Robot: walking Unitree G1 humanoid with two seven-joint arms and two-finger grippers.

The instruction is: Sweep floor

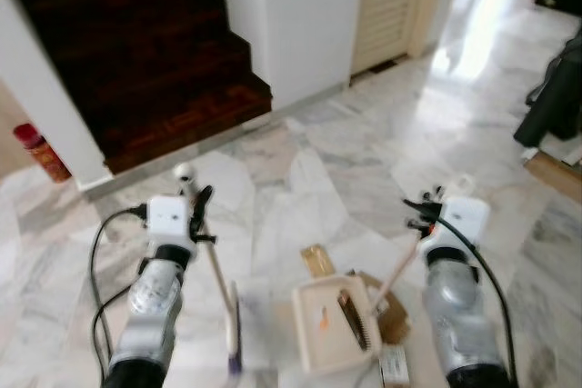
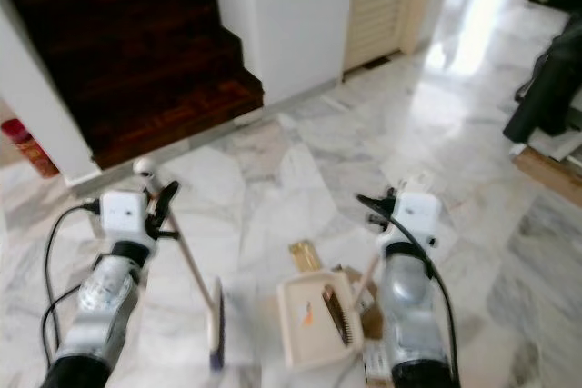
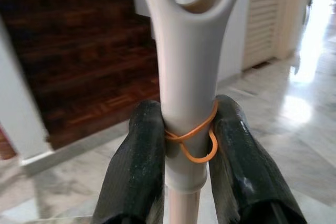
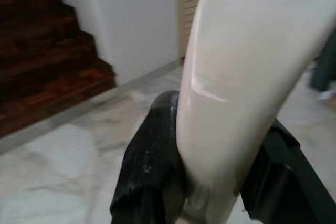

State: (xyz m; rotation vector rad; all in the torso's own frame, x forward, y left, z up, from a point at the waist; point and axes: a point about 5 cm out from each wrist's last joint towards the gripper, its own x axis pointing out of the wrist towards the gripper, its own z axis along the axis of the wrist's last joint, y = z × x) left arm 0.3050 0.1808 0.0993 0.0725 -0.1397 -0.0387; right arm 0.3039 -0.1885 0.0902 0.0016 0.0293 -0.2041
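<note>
My left gripper (image 1: 202, 203) is shut on the pale handle (image 3: 189, 51) of a small broom, with an orange rubber band around the handle between the fingers (image 3: 137, 156). The broom's head (image 1: 234, 333) rests on the marble floor in front of me. My right gripper (image 1: 424, 212) is shut on the cream handle (image 4: 236, 77) of a dustpan (image 1: 314, 338), which lies on the floor beside the broom head. A dark comb-like strip lies in the pan. Brown cardboard scraps (image 1: 317, 261) sit just beyond the pan, and others (image 1: 394, 320) lie to its right.
Dark wooden stairs (image 1: 155, 61) rise ahead on the left, beside a white wall (image 1: 309, 15) and a louvered door (image 1: 391, 6). A red canister (image 1: 41, 152) stands at the far left. A dark bag (image 1: 555, 97) and a wooden board (image 1: 556, 175) are at the right.
</note>
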